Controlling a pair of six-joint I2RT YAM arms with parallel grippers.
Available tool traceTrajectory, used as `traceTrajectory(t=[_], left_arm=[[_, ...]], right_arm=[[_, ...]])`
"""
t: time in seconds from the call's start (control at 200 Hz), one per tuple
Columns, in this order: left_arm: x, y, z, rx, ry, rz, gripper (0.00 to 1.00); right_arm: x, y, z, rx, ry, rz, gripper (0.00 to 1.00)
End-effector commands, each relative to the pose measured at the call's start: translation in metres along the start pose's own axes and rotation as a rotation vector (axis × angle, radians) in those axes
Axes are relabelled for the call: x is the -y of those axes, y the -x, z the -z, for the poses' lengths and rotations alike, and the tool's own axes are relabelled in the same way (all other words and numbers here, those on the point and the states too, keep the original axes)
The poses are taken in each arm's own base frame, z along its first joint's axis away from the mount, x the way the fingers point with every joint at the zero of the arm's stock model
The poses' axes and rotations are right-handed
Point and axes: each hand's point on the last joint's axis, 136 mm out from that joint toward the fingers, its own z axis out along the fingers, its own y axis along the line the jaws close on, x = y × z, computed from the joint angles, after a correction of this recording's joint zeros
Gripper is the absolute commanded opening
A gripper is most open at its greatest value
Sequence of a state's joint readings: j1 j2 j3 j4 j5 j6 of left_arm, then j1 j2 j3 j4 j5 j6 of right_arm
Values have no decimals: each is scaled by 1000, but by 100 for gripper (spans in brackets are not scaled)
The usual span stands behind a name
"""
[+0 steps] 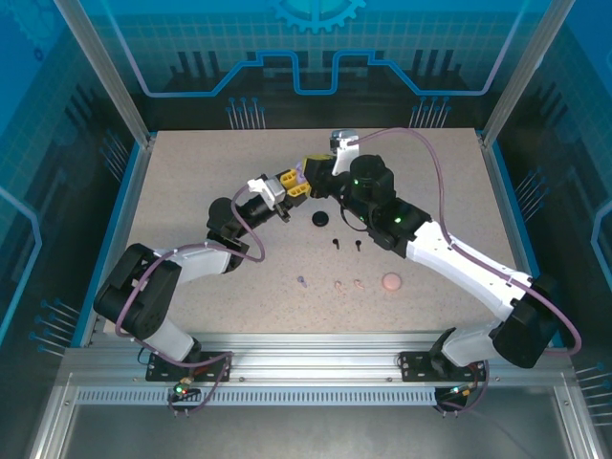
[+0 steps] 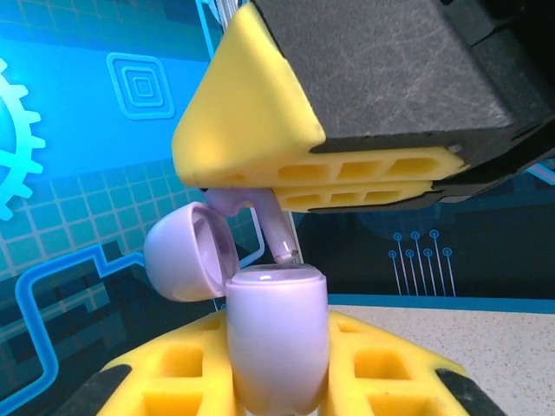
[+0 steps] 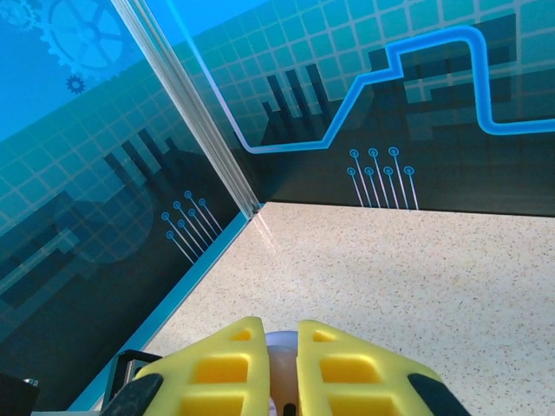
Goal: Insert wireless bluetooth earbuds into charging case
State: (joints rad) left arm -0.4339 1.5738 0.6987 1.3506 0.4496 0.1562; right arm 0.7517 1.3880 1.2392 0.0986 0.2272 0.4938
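- Nearest the arm bases, well short of both grippers, a loose lilac earbud [image 1: 302, 281], two pale pink earbuds [image 1: 338, 284] and a pink case [image 1: 391, 282] lie apart from one another on the surface [image 1: 191, 191].
- Further out, just short of the grippers, are two black earbuds [image 1: 337, 242] and then a black case [image 1: 319, 220]. All three are on the surface and none touch.
- Left gripper [image 1: 295, 184]: jaws narrow, clamped on the body of the lilac case [image 2: 277, 338] and holding it clear of the surface. The lid [image 2: 182, 256] is swung open to one side.
- Right gripper [image 1: 314, 164]: directly above the case, jaws pinched narrow on the held lilac earbud [image 2: 273, 230]. The stem points down with its tip at the case mouth. It is not seated.
- Whether the case already holds anything cannot be seen.
- Progress, as judged: this looks like the first insertion, at the alignment stage.
- No earbud is visibly docked.
- Left to do: seat this one, add its loose partner, then fill the black and pink sets.
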Motion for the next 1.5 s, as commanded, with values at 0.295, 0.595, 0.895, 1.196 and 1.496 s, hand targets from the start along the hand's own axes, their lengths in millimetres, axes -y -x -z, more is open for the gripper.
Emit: traceTrajectory(t=[0.295,0.595,0.895,1.196,1.496], left_arm=[[5,38,-4,101,-32,-53,0],[4,36,-4,97,-28,-49,0],[4,34,-4,94,-28,-42,0],[4,31,-5,89,-29,-31,0],[4,34,-6,95,-30,-33,0]], right_arm=[[2,-2,-1,-4,25,-32,9],[-1,-11,5,-20,42,-38,9],[3,4,13,25,25,-34,8],[-9,20,19,42,70,-11,8],[-4,1,8,-8,60,-18,6]])
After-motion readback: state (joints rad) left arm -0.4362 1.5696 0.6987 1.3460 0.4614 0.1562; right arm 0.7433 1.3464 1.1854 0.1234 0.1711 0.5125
